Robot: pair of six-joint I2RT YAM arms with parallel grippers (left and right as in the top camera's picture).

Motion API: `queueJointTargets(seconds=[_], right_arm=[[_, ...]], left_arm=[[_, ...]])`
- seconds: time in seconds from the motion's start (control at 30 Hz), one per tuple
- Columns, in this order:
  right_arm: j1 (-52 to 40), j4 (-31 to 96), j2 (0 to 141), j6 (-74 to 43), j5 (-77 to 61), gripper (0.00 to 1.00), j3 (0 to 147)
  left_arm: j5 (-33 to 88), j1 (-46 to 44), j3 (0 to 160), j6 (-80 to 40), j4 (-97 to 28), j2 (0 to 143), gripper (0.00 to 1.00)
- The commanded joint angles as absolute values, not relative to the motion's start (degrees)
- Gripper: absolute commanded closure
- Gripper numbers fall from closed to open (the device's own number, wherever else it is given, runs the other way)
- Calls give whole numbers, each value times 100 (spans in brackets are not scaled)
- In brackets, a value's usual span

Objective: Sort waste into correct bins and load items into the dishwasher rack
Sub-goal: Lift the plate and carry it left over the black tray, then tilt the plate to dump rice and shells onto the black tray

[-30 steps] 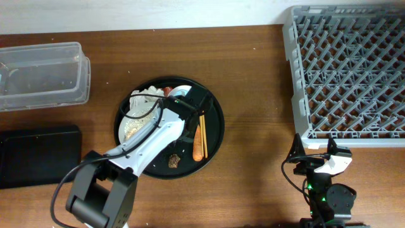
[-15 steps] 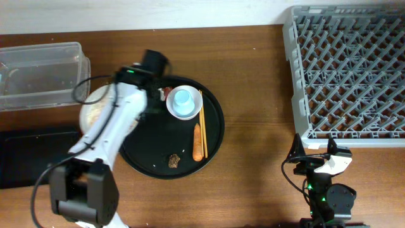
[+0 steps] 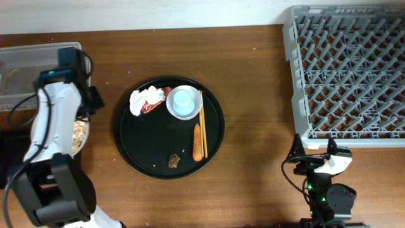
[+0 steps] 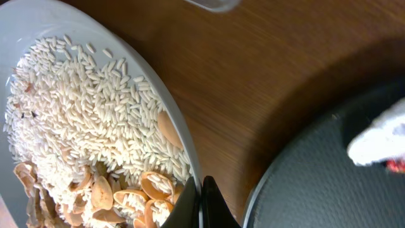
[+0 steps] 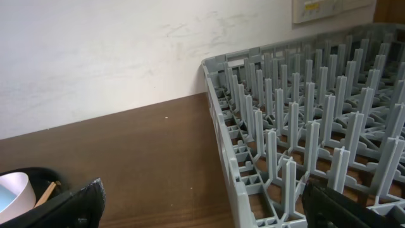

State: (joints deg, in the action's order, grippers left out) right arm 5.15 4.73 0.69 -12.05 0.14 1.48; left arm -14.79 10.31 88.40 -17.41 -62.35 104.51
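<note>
Where the overhead view hides most of the white plate [image 3: 83, 134] under the left arm [image 3: 54, 107], the left wrist view lets us see rice [image 4: 88, 107] and tan shells [image 4: 152, 187] heaped on it, with the left gripper [image 4: 201, 204] pinched tight on its rim beside the round black tray [image 4: 316, 177]. We see that arm stretched leftward, the plate at the edge of the shallow black bin [image 3: 9, 152], near the clear tub [image 3: 25, 69]. The right gripper [image 5: 209, 212] sits spread wide and empty beside the dishwasher rack [image 5: 285, 126].
</note>
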Motion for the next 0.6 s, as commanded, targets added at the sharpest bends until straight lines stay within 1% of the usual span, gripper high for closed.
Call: queueJointTargets(seconds=[0.0,0.1,0.17,0.23,0.33,0.4,0.47,0.57], right_arm=[[478,469,36,-1234,64,2,32],[478,467,36,-1232,64,2,32],[478,467,36,-1232,64,2,32],[478,467,36,-1232,64,2,32],[478,467,36,-1232,64,2,32],[478,469,36,-1232,64,2,32],[478,469,36,-1232,64,1,32],[478,467,36,-1232,64,2,32]], left_arm=[[-1411,1463,9131,-2012,-6069,10433,99],[-1240,1885,9131,-2014,-5843,10433,99],[-847,2209,9129,-2014,-5745,10436,99],[-84,2593,9129,-2012,-5590,10436,99],[506,3085,9129,-2010,-5310,10436,99],[812,3306,9129,-2012,-5225,10436,99],[1538,3568,9129,-2012,-5089,10436,99],[2318,3800,9129,-2012,-4980,10436,99]])
